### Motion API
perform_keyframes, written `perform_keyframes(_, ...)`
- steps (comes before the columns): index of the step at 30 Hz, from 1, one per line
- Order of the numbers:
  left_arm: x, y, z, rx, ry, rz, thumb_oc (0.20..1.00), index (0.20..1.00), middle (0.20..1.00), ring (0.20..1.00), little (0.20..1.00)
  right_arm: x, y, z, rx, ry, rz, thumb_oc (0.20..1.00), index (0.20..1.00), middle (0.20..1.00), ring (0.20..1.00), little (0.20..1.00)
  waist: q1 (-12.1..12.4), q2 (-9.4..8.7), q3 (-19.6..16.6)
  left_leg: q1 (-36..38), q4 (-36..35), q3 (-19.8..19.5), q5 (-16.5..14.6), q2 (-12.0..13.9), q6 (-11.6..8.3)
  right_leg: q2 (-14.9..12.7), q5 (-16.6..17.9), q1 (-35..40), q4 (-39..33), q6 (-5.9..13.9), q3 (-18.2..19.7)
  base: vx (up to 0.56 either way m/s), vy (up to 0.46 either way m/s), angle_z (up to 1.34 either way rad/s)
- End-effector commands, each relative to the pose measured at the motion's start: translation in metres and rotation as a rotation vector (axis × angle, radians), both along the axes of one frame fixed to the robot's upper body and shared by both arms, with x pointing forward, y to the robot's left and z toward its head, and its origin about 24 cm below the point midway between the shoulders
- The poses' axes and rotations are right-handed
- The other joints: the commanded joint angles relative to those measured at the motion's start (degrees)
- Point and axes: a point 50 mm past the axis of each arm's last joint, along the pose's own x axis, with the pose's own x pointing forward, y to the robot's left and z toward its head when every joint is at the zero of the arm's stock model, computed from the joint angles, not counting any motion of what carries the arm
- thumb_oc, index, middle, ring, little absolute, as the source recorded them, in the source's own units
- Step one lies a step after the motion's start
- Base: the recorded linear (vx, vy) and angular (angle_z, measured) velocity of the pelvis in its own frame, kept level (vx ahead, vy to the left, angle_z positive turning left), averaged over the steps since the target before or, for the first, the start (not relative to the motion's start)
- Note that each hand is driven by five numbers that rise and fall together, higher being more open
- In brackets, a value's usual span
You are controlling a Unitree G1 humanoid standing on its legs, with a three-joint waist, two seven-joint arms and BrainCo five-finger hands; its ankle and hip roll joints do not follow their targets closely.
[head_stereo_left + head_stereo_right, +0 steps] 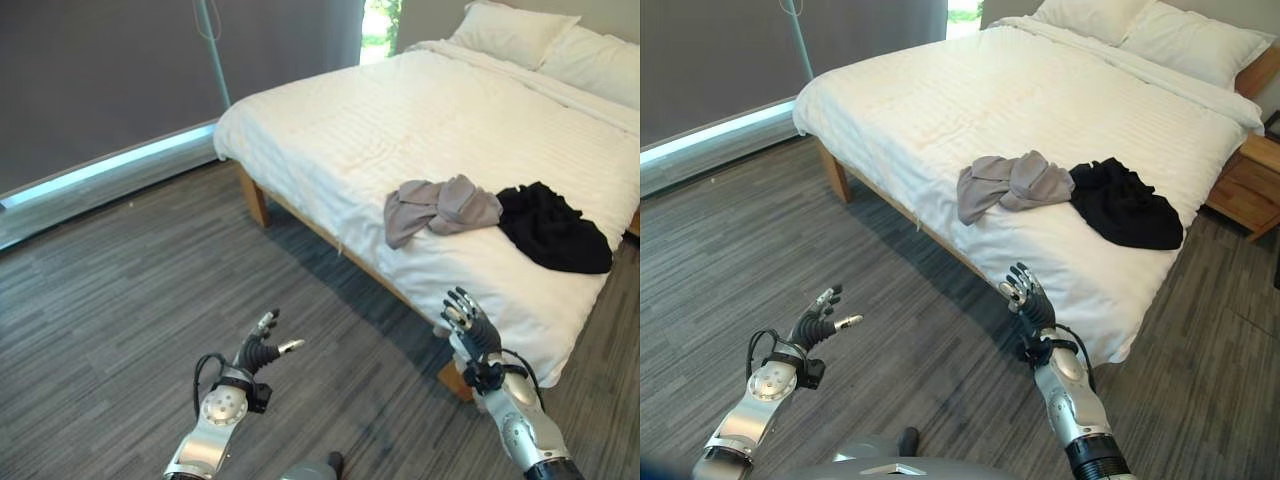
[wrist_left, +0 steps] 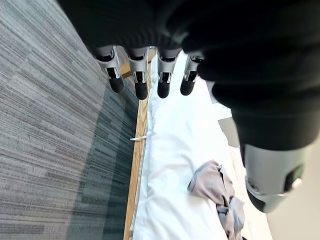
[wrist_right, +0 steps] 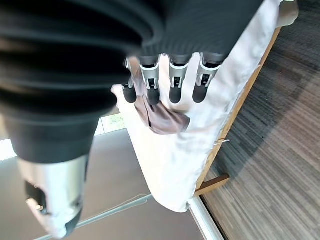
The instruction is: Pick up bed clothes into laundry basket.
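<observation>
Left eye view: the bed (image 1: 330, 130), under a smooth white striped sheet on a pale wooden frame, is the landmark. On its near side, close to the foot corner, lie the two clothes to collect: a soft, crumpled grey garment (image 1: 438, 208), and touching it, toward the right side edge, a bunched black garment (image 1: 553, 228). Both sit loose on the sheet, within reach from the floor side, which probably explains why the robot faces this edge. The left robot hand (image 1: 263, 348) hangs over the grey plank floor (image 1: 110, 290), well apart from the bed, fingers spread and relaxed, holding nothing.

Right eye view: the right robot hand (image 1: 1028, 296) is raised just in front of the bed's near edge, below the grey garment, fingers straight and fanned, empty. Two plump white pillows (image 1: 1140, 25) rest at the head, and a wooden nightstand (image 1: 1245, 183) stands beside the far side. A laundry basket is not something I can pick out.

Left wrist view: straight dark-tipped fingers (image 2: 141, 80) point along the bed's wooden rail; the grey cloth lies on the sheet beyond.

Right wrist view: extended fingers (image 3: 176, 85) aim at the grey cloth, apart from it. My read: the reach comes next.
</observation>
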Motion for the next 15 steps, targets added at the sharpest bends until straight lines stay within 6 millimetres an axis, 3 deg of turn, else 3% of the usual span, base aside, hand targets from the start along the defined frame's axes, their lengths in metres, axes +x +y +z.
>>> perform_keyframes(1, 0.013, 0.012, 0.024, 0.055, -0.122, 0.019, 1.0, 1.0, 1.0, 1.0, 1.0, 0.014, 0.005, 0.032, 0.003, -0.166, 0.03, 1.0, 1.0, 1.0, 1.0, 1.0, 1.11, -0.32, 1.45, 0.07, -2.07, -4.68, 3.46, 1.15, 0.5, -1.26, 17.33, -2.57, -3.03, -0.16, 0.22, 0.14, -0.25, 0.27)
perform_keyframes(3, 0.011, 0.018, 0.023, 0.052, -0.117, 0.048, 1.0, 1.0, 1.0, 1.0, 1.0, 0.02, 0.017, 0.034, 0.065, -0.171, 0.045, 1.0, 1.0, 1.0, 1.0, 1.0, 1.97, 0.08, 1.8, 2.4, -2.75, -7.22, 1.44, 4.06, -0.2, -7.04, 23.21, -5.15, -5.24, 1.41, 2.9, 0.21, -0.275, 0.29)
perform_keyframes(4, 0.01, 0.018, 0.023, 0.052, -0.117, 0.048, 1.0, 1.0, 1.0, 1.0, 1.0, 0.02, 0.017, 0.034, 0.065, -0.171, 0.046, 1.0, 1.0, 1.0, 1.0, 1.0, 1.98, 0.19, 1.93, 2.62, -2.76, -7.21, 1.34, 4.16, -0.22, -6.94, 23.2, -4.91, -5.3, 1.38, 2.87, 0.2, -0.233, 0.18)
perform_keyframes(7, 0.008, 0.021, 0.023, 0.042, -0.113, 0.054, 1.0, 1.0, 1.0, 1.0, 1.0, 0.024, 0.027, 0.04, 0.113, -0.191, 0.059, 1.0, 1.0, 1.0, 1.0, 1.0, 1.96, 1.36, 1.73, 4.54, -2.57, -8.69, 0.45, 5.84, -1.22, -11.48, 28.55, -6.63, -5.95, 3.0, 2.32, 0.22, -0.211, 0.26)
perform_keyframes(10, 0.009, 0.024, 0.027, 0.101, -0.126, 0.034, 1.0, 1.0, 1.0, 1.0, 1.0, 0.025, 0.032, 0.042, 0.098, -0.205, 0.084, 1.0, 1.0, 1.0, 1.0, 1.0, 1.07, 1.48, 1.11, 6.05, -2.25, -10.24, -0.23, 7.01, -2.43, -12.92, 32.0, -6.69, -6.83, 5.09, 4.4, 0.27, -0.281, 0.22)
perform_keyframes(12, 0.014, 0.027, 0.034, 0.132, -0.155, 0.035, 1.0, 1.0, 1.0, 1.0, 1.0, 0.023, 0.033, 0.042, 0.076, -0.204, 0.111, 1.0, 1.0, 1.0, 1.0, 1.0, 0.08, 1.69, 0.94, 6.45, -2.72, -11.82, 0.31, 8.78, -3.6, -10.57, 29.43, -6.18, -5.22, 5.72, 8.07, 0.24, -0.323, 0.64)
perform_keyframes(15, 0.016, 0.029, 0.039, 0.12, -0.177, 0.046, 1.0, 1.0, 1.0, 1.0, 1.0, 0.022, 0.032, 0.041, 0.072, -0.194, 0.137, 1.0, 1.0, 1.0, 1.0, 1.0, 0.43, 1.87, 0.42, 5.79, -2.89, -13.32, 1.31, 11.25, -5.58, -9.8, 21.54, -5.2, -3.95, 4.53, 4.5, 0.17, -0.39, 0.4)
